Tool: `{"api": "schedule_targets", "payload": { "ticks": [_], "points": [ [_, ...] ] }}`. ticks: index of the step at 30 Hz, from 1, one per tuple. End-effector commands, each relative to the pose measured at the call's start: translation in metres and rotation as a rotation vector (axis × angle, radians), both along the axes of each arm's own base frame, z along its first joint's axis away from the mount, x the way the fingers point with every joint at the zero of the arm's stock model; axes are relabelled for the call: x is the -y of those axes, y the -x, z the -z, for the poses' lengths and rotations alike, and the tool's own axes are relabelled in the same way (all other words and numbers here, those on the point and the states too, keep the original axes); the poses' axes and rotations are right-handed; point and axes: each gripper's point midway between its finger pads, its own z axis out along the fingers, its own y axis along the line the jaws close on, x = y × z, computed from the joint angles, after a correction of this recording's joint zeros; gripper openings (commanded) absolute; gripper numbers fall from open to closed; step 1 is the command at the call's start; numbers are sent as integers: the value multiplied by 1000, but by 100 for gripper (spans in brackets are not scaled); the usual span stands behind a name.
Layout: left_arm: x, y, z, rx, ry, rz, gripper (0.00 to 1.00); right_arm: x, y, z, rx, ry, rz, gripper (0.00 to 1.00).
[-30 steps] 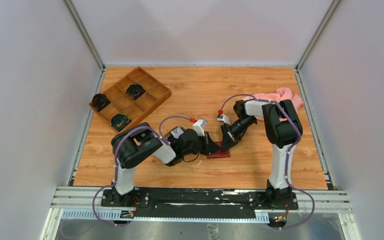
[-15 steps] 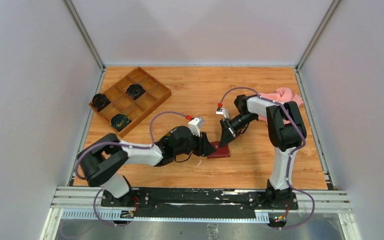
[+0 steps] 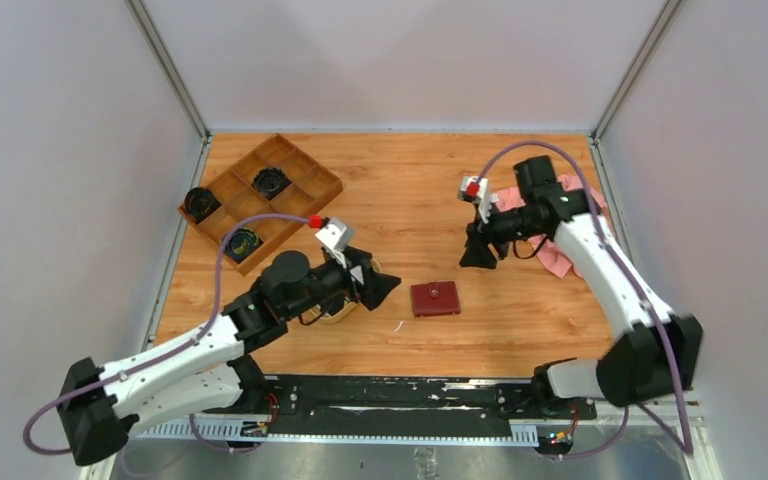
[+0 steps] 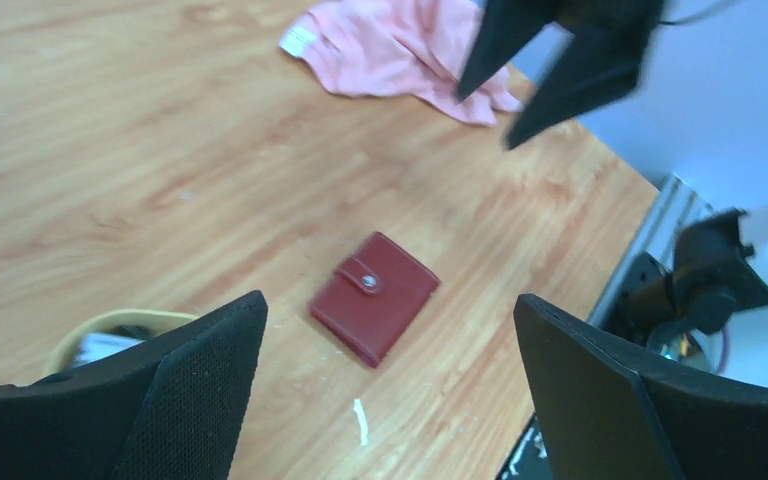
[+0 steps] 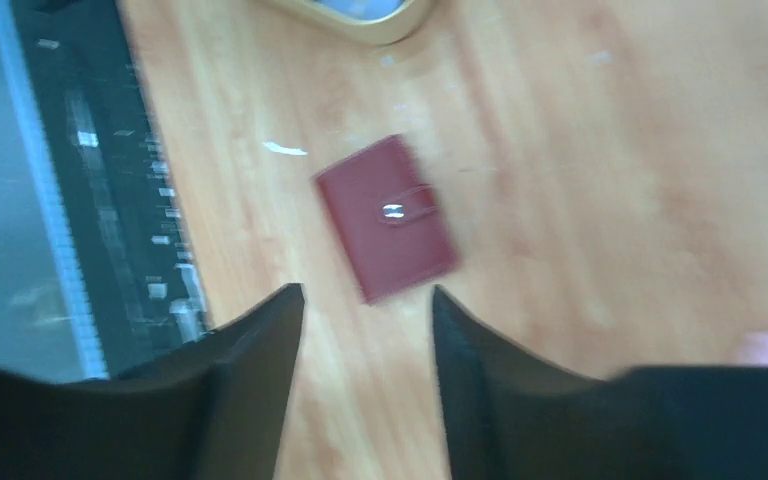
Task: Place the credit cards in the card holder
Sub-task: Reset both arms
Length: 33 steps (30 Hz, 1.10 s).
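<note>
Centre-front on table (image 3: pixel 400 180): card holder (image 3: pixel 435 298), flat, folded shut. Just L of it, not touching: left gripper (image 3: pixel 380 286), above the surface. Under that wrist, L of holder, near front edge: oval tray (image 3: pixel 340 314), mostly hidden; sth inside, can't tell what. On table btw tray and holder, a bit nearer front: small scrap (image 3: pixel 398 325). Behind-R of holder, well apart: right gripper (image 3: pixel 479 258), above table, just L of cloth (image 3: pixel 560 258). Cloth bunched far-R, by table edge, under right arm. Far-L corner: compartmented box (image 3: pixel 305 205), set at an angle to table edges. In box, separate compartments: 3 round items (image 3: pixel 271 182), toward its L side.
</note>
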Motion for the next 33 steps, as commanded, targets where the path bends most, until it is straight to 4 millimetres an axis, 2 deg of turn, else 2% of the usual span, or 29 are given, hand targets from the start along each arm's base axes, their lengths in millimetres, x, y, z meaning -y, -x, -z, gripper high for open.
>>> {"api": "schedule_targets", "payload": {
  "ticks": [1, 3, 5, 6, 9, 12, 16, 19, 22, 26, 33],
  "points": [
    [-45, -13, -15, 0, -99, -110, 100, 47, -27, -33, 305, 102, 213, 67],
    [-57, -12, -28, -22, -130, -124, 100, 72, -33, -52, 370, 93, 331, 85],
    [-64, -9, -49, -10, -139, -125, 100, 93, -36, -76, 392, 37, 461, 99],
    [-66, -7, -58, -2, -137, -123, 100, 104, -36, -89, 399, -2, 519, 100],
    [-71, -1, -83, 15, -121, -115, 100, 119, -32, -124, 371, -140, 645, 100],
    [-75, 5, -100, 27, -106, -108, 100, 125, -29, -145, 323, -215, 751, 100],
    [-75, 14, -111, 25, -60, -89, 100, 121, -18, -159, 361, -236, 747, 99],
    [-74, 21, -115, 17, -19, -66, 100, 119, -10, -163, 433, -232, 724, 99],
    [-76, 27, -117, 14, 12, -61, 100, 116, -3, -165, 433, -251, 736, 99],
    [-81, 33, -117, 13, 52, -66, 100, 119, -2, -167, 415, -260, 796, 100],
    [-84, 36, -108, 6, 75, -75, 100, 109, 4, -168, 420, -283, 720, 100]
  ]
}}
